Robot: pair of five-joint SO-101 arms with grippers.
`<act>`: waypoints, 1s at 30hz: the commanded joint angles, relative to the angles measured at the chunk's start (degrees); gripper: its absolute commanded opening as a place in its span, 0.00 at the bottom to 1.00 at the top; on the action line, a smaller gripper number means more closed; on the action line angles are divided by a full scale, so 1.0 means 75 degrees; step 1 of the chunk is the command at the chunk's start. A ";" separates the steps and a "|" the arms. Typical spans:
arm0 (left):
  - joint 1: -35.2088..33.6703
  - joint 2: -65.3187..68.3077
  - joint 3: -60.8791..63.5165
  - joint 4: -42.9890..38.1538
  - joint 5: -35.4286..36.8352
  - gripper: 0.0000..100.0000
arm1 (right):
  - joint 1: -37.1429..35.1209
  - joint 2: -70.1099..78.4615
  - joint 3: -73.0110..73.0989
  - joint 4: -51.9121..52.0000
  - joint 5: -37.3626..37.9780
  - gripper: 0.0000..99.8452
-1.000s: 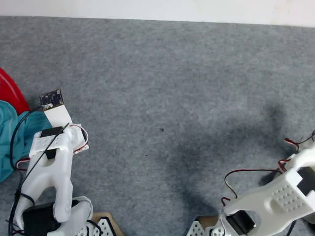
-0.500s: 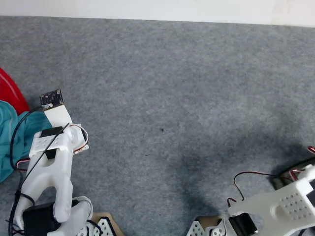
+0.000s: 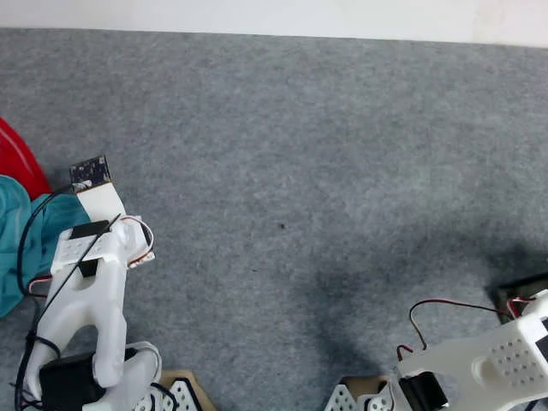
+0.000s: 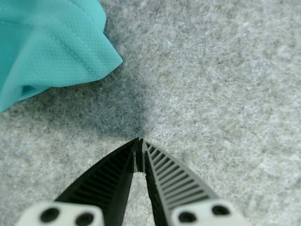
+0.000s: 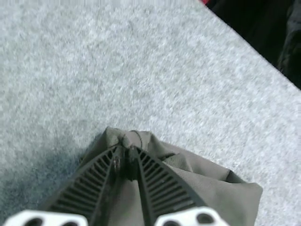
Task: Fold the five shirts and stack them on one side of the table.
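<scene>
Currently: my right claw [image 5: 126, 154] pinched shut on olive shirt [image 5: 202, 186], far right of the surface [image 3: 282, 128]; my left claw [image 4: 139, 145] closed, empty, near teal shirt [image 4: 47, 47]. Step: fetching. Next, likely: open right claw.

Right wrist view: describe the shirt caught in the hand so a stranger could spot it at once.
On the grey table, go to the right arm's side. There the right hand is shut on a bunched fold of the dark olive shirt. It alone is dark; the teal shirt and red cloth lie by the left arm.
</scene>
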 commanded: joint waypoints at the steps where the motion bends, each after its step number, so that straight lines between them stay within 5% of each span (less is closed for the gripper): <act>1: 0.0135 -0.0158 -0.0006 -0.0082 0.0035 0.00 | 0.0006 -0.0111 -0.0510 0.0029 -0.0094 0.01; 22: 0.0111 -0.0158 -0.0006 -0.0082 0.0035 0.00 | 0.0076 0.0967 -0.0908 -0.0147 -0.0094 0.02; 30: 0.0135 -0.0158 -0.0006 -0.0082 0.0035 0.00 | -0.0111 0.1295 -0.1284 0.0029 -0.0328 0.28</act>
